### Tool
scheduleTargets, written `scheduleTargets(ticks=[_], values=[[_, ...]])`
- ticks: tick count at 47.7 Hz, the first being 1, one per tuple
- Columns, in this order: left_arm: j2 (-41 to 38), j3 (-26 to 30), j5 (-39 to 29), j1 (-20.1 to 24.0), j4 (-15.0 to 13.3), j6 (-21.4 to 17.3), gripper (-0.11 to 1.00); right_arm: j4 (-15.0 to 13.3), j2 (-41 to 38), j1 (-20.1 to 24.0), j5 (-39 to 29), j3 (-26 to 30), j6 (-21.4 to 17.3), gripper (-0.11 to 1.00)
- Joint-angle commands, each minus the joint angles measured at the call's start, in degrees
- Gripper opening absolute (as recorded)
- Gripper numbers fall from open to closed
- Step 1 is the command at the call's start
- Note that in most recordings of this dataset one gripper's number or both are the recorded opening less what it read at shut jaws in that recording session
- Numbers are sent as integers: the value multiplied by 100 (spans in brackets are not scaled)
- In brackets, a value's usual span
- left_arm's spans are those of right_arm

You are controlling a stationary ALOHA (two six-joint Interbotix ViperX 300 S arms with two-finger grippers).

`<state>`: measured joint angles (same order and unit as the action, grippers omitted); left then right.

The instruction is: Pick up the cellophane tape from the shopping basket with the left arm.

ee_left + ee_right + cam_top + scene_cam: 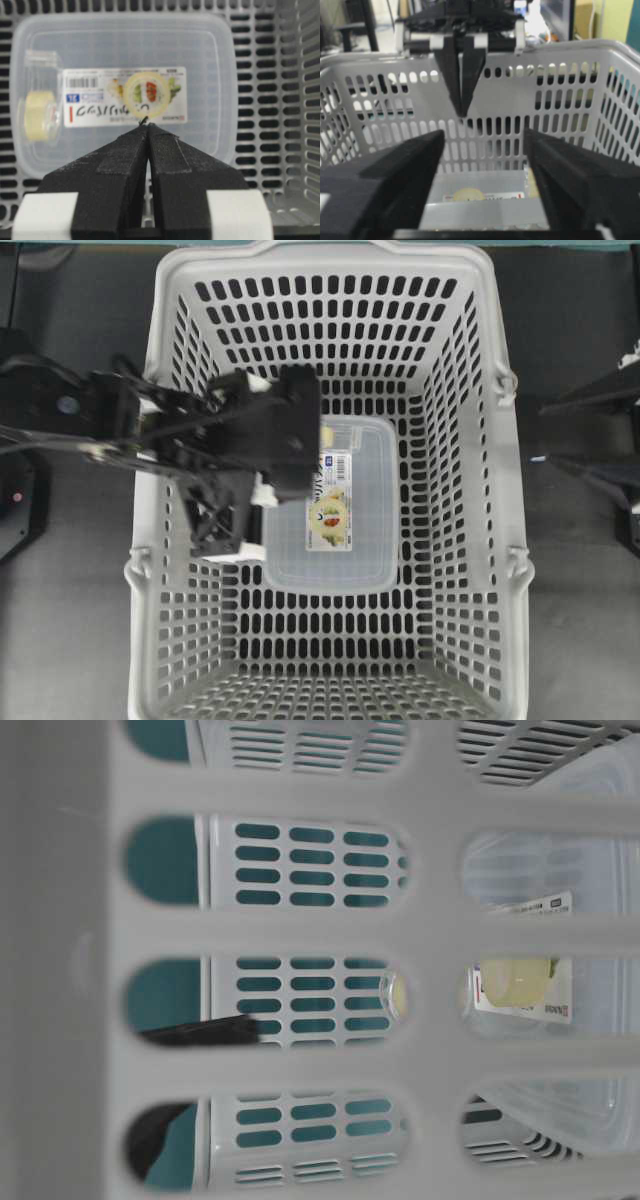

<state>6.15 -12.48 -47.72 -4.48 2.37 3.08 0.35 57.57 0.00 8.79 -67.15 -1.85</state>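
The left arm is black, built from flat angular plates, with a round blue dot near its base. Its hand has two matte black, tapered, grainy fingers with white blocks at their bases. The right hand shows broad, plain black fingers.

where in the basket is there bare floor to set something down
Bare slotted floor lies between the clear box and the shopping basket wall nearest the overhead view's bottom edge. It is crowded mid-basket, where the shut left gripper hangs above the box.
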Motion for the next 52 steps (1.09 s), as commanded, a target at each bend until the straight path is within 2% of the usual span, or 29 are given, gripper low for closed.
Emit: scheduleTargets(ticks=[1,3,5,15,18,20,34,52], values=[[-79,299,-79,-53,26,-79,1,18,9,62,35,114,-9,67],[-149,360,-123,-53,26,-88,2,18,26,70,53,114,-9,72],[-237,413,-167,-44,18,-88,8,18,53,70,44,123,-9,74],[-809,800,-527,-44,18,-70,70,18,158,97,26,149,-9,75],[-1002,923,-650,-35,18,-97,83,18,158,97,18,141,-9,75],[-1125,993,-703,-44,18,-132,89,18,158,105,18,141,-9,75],[-1784,1178,-940,-44,18,-149,91,18,158,114,18,141,0,75],[-1960,1081,-800,44,18,-334,91,18,158,158,18,141,-9,75]])
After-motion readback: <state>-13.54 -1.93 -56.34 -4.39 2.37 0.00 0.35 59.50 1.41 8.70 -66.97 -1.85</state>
